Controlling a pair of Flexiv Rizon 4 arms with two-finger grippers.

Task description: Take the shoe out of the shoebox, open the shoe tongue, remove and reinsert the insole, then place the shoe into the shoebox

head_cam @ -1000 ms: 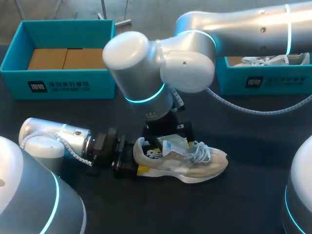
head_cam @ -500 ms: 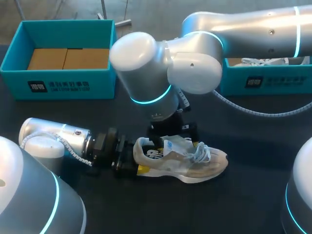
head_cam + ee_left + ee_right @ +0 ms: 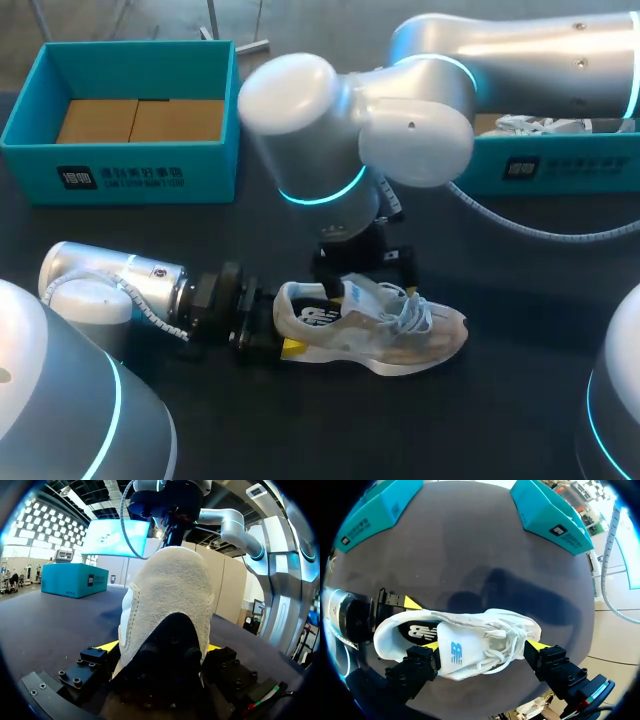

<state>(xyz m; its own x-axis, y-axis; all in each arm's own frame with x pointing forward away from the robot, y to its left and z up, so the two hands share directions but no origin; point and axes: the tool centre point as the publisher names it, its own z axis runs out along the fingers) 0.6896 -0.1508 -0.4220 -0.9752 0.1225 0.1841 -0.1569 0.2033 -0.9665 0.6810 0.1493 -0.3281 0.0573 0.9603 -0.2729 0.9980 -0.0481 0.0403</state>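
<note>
left fingers (image 3: 111,644) mostly hidden by shoe (image 3: 170,595), probably gripping

The pale heel of the shoe (image 3: 170,590) is held between the yellow tips of the left gripper (image 3: 160,647), touched from both sides; the right arm (image 3: 170,500) is seen above it, a teal shoebox (image 3: 72,580) near the far edge of the tabletop (image 3: 50,625)

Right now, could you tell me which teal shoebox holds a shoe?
The right shoebox, where a white shoe shows; the left shoebox shows only brown cardboard.
</note>
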